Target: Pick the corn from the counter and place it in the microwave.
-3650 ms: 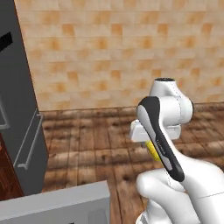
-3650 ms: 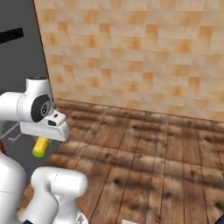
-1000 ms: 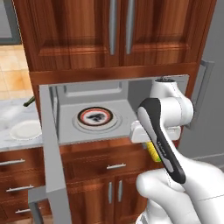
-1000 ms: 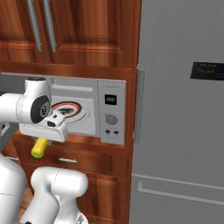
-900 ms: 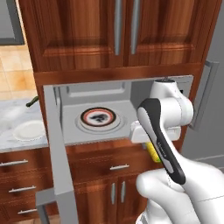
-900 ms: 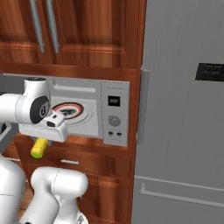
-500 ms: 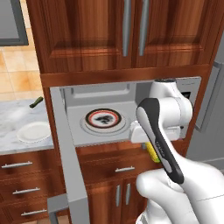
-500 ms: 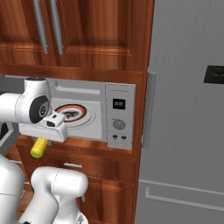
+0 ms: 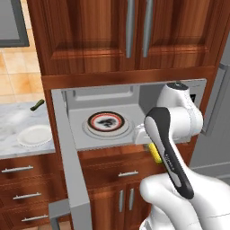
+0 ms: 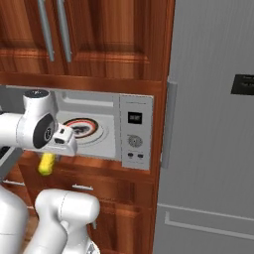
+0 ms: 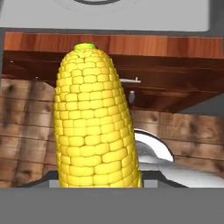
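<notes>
The corn [image 11: 94, 131], a yellow cob with a green tip, hangs point-down in my gripper [image 10: 49, 156], which is shut on it. It sits in front of the microwave [image 9: 134, 96], slightly below the open cavity's floor and towards its right side. In the left base view the cob [image 9: 155, 153] peeks out behind my forearm. From the right it appears as a yellow stub [image 10: 47, 163] under the hand. The microwave door [image 9: 69, 161] is swung wide open to the left. Its turntable plate [image 9: 108, 122] holds a round dish with a red and black rim. The marbled counter [image 9: 11, 123] lies at the left.
On the counter lie a white plate [image 9: 33, 134] and a small dark green vegetable [image 9: 37, 104]. Wooden cabinets [image 9: 134, 36] hang above the microwave and drawers [image 9: 128, 173] sit below it. A tall grey fridge [image 10: 213, 124] stands right of the button panel [image 10: 135, 131].
The base has moved, so the whole scene slides right in both base views and the microwave sits more central. The arm keeps its pose with the corn held.
</notes>
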Available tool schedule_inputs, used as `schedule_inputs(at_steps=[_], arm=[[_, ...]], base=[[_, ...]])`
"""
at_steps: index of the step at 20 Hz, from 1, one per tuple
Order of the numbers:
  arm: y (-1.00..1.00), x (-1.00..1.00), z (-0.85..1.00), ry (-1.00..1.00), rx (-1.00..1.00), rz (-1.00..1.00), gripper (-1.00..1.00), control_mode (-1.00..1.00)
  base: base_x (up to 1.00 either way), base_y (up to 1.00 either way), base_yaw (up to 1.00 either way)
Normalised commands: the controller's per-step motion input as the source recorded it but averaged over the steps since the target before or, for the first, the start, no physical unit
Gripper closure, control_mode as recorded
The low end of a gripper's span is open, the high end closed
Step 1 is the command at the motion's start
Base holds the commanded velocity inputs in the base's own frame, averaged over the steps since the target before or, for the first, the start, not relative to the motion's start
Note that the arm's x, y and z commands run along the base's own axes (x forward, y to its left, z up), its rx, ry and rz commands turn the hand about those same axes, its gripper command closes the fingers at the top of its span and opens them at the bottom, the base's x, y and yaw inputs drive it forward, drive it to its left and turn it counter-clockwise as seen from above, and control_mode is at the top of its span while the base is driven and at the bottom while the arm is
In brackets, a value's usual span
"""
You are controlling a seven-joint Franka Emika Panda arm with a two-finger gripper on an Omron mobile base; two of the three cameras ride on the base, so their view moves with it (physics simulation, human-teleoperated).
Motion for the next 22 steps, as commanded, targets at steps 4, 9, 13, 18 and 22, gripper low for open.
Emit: schedule_inputs(at_steps=[4, 9, 13, 18, 22], arm=[[0.11, 0.69, -0.09, -0.34, 0.18, 0.17, 1.00, -1.00], [0.19, 0.59, 0.03, -0.27, 0.16, 0.21, 1.00, -1.00], [0.30, 0.06, 0.04, -0.21, 0.02, 0.31, 1.00, -1.00], [0.18, 0.06, 0.00, -0.29, 0.00, 0.27, 1.00, -1.00], [0.16, 0.25, 0.06, -0.18, 0.00, 0.23, 1.00, -1.00]], base=[[0.00, 0.00, 0.00], [0.00, 0.00, 0.00], [0.00, 0.00, 0.00], [0.00, 0.00, 0.00], [0.00, 0.00, 0.00]])
